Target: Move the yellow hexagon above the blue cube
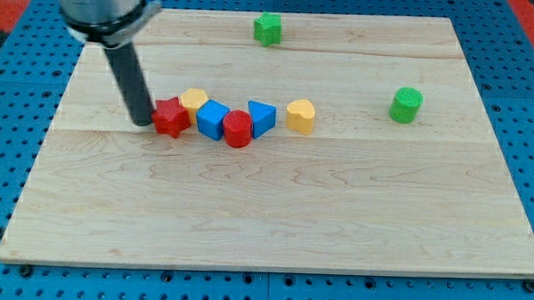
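The yellow hexagon [195, 99] sits left of centre on the wooden board, touching the upper left of the blue cube [212, 120] and the upper right of a red star [170, 116]. My tip [142, 121] rests on the board at the left side of the red star, touching or nearly touching it. The star lies between my tip and the blue cube. The hexagon is partly hidden behind the star and the cube.
A red cylinder [237, 128] touches the cube's right side, then a blue triangle [261, 118] and a yellow heart [300, 115] further right. A green star [268, 28] lies near the top edge, a green cylinder [407, 104] at the right.
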Controlling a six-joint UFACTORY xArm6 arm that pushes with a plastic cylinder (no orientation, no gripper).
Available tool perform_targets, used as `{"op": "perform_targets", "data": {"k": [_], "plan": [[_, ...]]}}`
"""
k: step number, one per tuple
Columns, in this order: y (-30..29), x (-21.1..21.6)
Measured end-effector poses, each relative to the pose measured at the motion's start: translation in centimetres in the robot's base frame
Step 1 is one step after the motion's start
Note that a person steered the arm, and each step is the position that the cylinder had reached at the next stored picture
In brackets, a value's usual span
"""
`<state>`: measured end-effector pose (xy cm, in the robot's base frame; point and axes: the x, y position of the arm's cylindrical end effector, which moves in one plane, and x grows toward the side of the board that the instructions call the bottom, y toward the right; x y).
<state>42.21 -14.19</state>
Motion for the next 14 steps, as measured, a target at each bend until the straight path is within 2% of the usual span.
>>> {"op": "perform_targets", "data": {"k": [1,2,3,4,5,7,8,9,10,11,12,13,14], "plan": [[10.4,-1.4],[12.2,-0.9],[20.1,-0.9],[23.0,-0.8],[14.8,0.1],[5.3,-3.9],[5.7,-8.1],[12.9,-7.7],[17.4,-6.5],[11.5,-4.5],[13.6,-4.3],[8.8,-2.2],[6.9,-1.6]]}}
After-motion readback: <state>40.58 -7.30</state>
